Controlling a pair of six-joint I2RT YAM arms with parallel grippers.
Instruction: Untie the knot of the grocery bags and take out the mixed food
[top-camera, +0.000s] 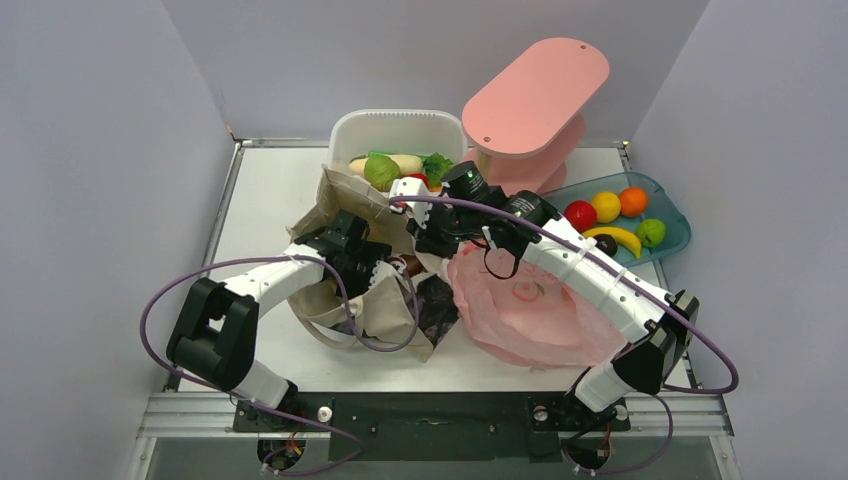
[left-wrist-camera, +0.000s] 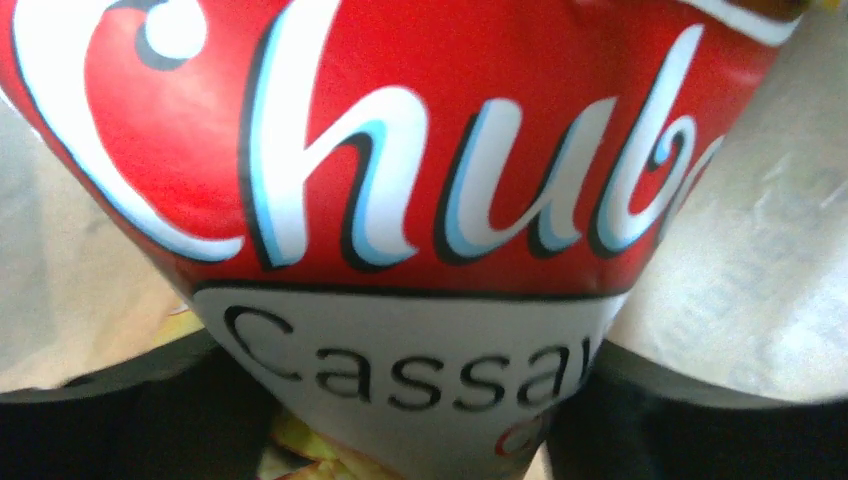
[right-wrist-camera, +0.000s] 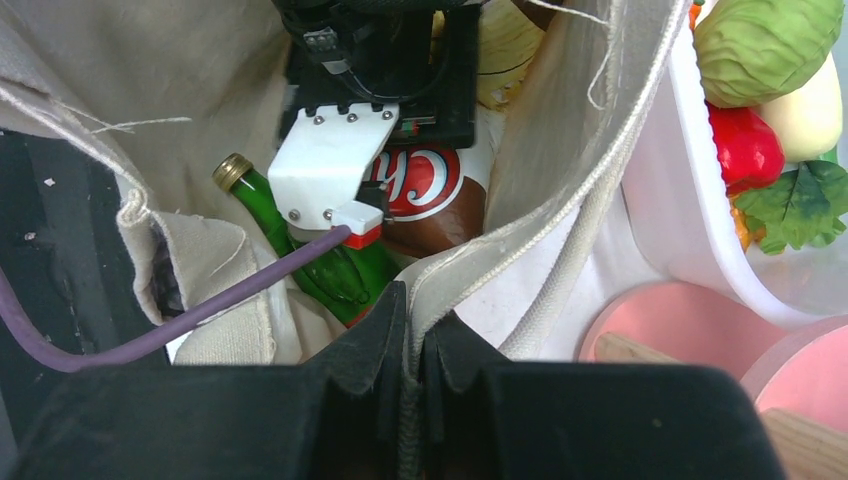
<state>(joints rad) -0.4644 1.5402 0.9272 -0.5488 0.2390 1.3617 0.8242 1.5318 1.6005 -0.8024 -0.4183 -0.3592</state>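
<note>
From its base at the near edge of the table (top-camera: 262, 190), the left arm (top-camera: 262, 282) bends at the elbow and reaches right, its wrist dipped into the mouth of the beige canvas tote (top-camera: 390, 310). The left tool (top-camera: 375, 265) stands wide, one finger (left-wrist-camera: 120, 420) on each side of the one crisp packet (left-wrist-camera: 420, 200) with its red-and-white logo; whether the fingers touch the packet cannot be told. The right arm (top-camera: 600, 280) stretches up and left across the one pink plastic bag (top-camera: 530, 320), which lies slumped on the table just right of the tote. The right tool (right-wrist-camera: 412, 322) is clamped tight on the tote's rim, holding the mouth apart. Inside the tote, beside the packet, lies one green glass bottle (right-wrist-camera: 300, 250) with a gold cap. Farther back, touching the tote's far side, a white tub (top-camera: 395, 128) holds one round green vegetable (top-camera: 381, 171), one white radish (top-camera: 407, 160), one leafy green (top-camera: 437, 166) and one red pepper (right-wrist-camera: 745, 148). Right of the tub stands one pink stand (top-camera: 535, 95), and beside it a teal tray (top-camera: 678, 232) carries six fruits: apple (top-camera: 580, 214), lemon (top-camera: 605, 205), orange (top-camera: 632, 200), lime (top-camera: 651, 232), banana and a dark round one.
</note>
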